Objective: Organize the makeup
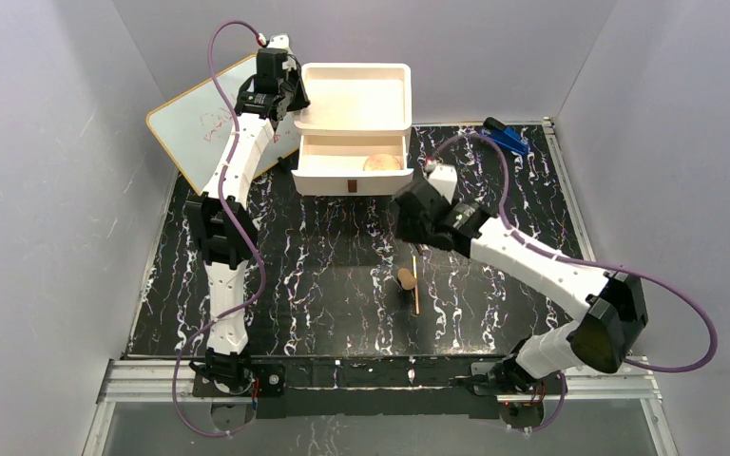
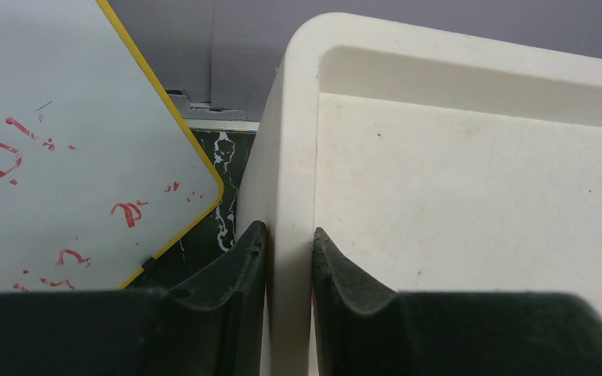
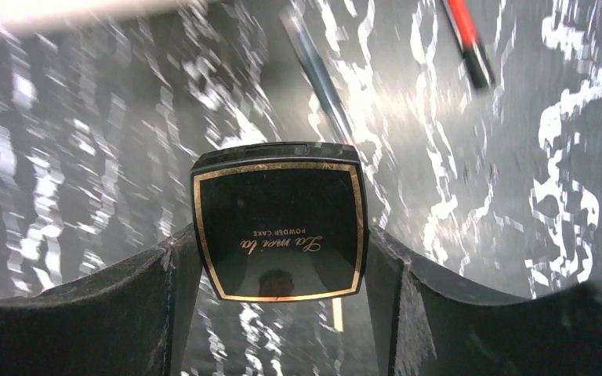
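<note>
My right gripper (image 3: 280, 244) is shut on the black gold-rimmed square compact (image 3: 280, 223) and holds it above the dark marbled mat; in the top view this gripper (image 1: 416, 217) is mid-table. Beyond it lie a dark pencil (image 3: 319, 74) and a red-and-dark pencil (image 3: 464, 35). The thin yellow stick (image 1: 414, 285) and the tan egg-shaped sponge (image 1: 406, 278) lie on the mat near the gripper. The round pinkish-tan disc (image 1: 387, 163) sits in the open lower drawer. My left gripper (image 2: 288, 243) is shut on the left wall of the white drawer box (image 2: 455, 196), at its top tray (image 1: 354, 95).
A yellow-edged whiteboard (image 1: 204, 123) leans at the back left, close to my left arm. The blue clip-like object (image 1: 506, 136) lies at the back right. Grey walls close in on the table at the left, right and back.
</note>
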